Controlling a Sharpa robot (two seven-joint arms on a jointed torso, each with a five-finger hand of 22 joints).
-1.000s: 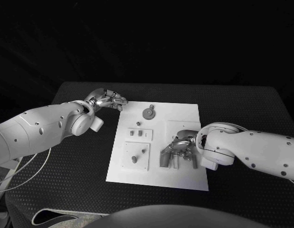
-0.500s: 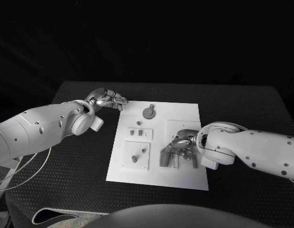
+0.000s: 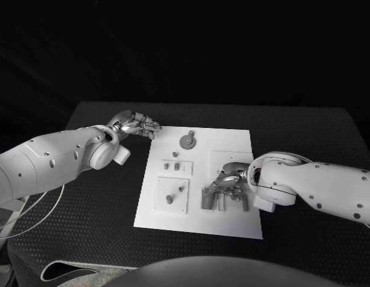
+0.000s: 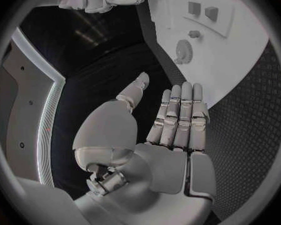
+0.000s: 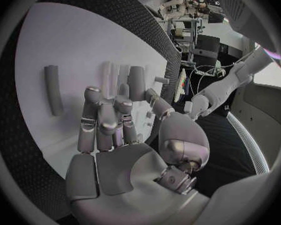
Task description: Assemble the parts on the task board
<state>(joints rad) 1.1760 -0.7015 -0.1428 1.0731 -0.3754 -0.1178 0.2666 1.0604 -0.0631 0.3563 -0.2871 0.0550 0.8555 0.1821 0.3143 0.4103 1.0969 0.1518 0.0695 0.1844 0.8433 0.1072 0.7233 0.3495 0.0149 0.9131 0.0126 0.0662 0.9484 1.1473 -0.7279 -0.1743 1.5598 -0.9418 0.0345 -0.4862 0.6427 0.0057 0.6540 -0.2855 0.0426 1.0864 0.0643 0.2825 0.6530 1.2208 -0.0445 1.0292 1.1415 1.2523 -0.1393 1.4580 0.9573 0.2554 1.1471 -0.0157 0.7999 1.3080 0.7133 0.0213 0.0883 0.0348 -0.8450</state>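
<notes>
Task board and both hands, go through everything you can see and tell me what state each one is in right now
Task board: lying flat on the black table.
Left hand: off the board's far left corner, fingers straight, holding nothing.
Right hand: over the board's right side, fingers curled down among the parts; whether it holds one cannot be told.
Gear-shaped part: seated near the far edge.
Loose bar: lying flat on the board, untouched.

Pretty dim overall in the head view, everything past the tabletop (image 3: 323, 137) just drops into black. The task board (image 3: 228, 221) is the brightest thing in frame, looks lit from above, with soft shadows under the right hand (image 3: 225, 186). Wrist views have heavy fisheye bending at the rim plus dark vignetting, and there's a bit of glare off the left hand (image 4: 172, 130)
</notes>
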